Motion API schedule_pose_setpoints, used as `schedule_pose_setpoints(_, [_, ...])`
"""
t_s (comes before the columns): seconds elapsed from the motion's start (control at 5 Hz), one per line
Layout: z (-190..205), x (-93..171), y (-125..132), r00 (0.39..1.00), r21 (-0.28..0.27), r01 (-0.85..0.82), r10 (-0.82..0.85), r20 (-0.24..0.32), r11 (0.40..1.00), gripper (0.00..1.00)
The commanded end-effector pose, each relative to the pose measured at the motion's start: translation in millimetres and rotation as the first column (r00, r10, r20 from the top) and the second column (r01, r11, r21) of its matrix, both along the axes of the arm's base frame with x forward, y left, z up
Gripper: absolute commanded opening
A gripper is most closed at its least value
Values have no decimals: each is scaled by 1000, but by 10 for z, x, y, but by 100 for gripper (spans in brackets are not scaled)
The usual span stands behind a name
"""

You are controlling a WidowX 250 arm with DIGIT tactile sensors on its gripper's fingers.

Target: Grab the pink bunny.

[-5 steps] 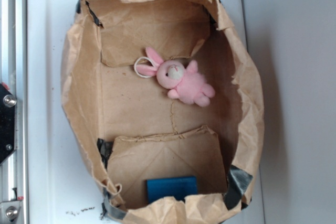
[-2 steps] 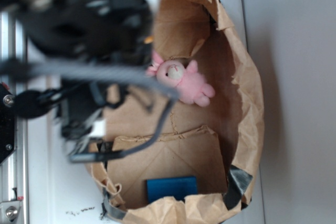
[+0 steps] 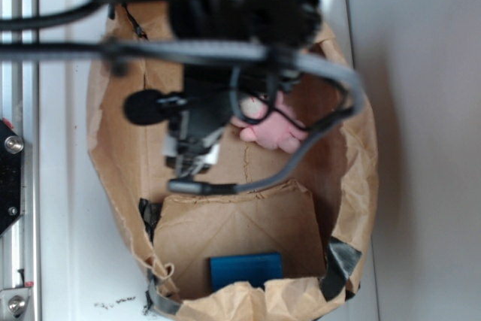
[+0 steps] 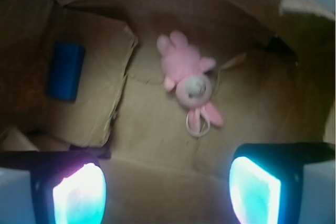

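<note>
My arm [image 3: 225,5] reaches in from the left across the top of the exterior view, a dark blurred mass with a grey cable [image 3: 316,73] looping down its right side. It hangs over the upper half of the brown paper bag [image 3: 113,140], which lies opened out on the white counter [image 3: 64,246]. From that view my hand cannot be made out among the dark parts.

The wrist view settles it: my hand [image 4: 167,184] is spread wide, its two fingers [image 4: 79,192] lit pale at the bottom corners of the picture, with nothing between them but bare bag floor. The fingers touch nothing.

The pink bunny [image 4: 188,80] lies on the paper floor of the bag, well apart from my fingers and roughly centred between them further up the wrist picture. Its head points toward my hand, ears and white string loop [image 4: 197,125] nearest me, limbs away. In the exterior view its body and pale muzzle [image 3: 272,127] show among my arm's dark parts and cables; the head is partly covered.

A blue block [image 4: 65,71] rests on a folded paper flap [image 4: 94,77] at the left of the wrist view; the exterior view places it [image 3: 246,269] at the bag's near end, well apart from the bunny. Grey tape [image 3: 340,257] on the bag's rim shows only in the exterior view.
</note>
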State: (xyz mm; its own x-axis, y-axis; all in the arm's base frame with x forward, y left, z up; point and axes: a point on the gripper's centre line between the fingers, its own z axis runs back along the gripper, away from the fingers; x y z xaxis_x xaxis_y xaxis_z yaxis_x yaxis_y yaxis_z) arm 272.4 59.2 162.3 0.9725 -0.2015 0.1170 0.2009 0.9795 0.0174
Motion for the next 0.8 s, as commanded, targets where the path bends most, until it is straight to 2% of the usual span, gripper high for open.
schedule_pose_setpoints(0.0, [-137,214,-166,978,111,173,-184,95,979,100])
schedule_pose_setpoints(0.4, [-282,291,-191,964,174,212,-235,124,962,100])
schedule_pose_setpoints(0.6, [-282,291,-191,964,174,212,-235,124,962,100])
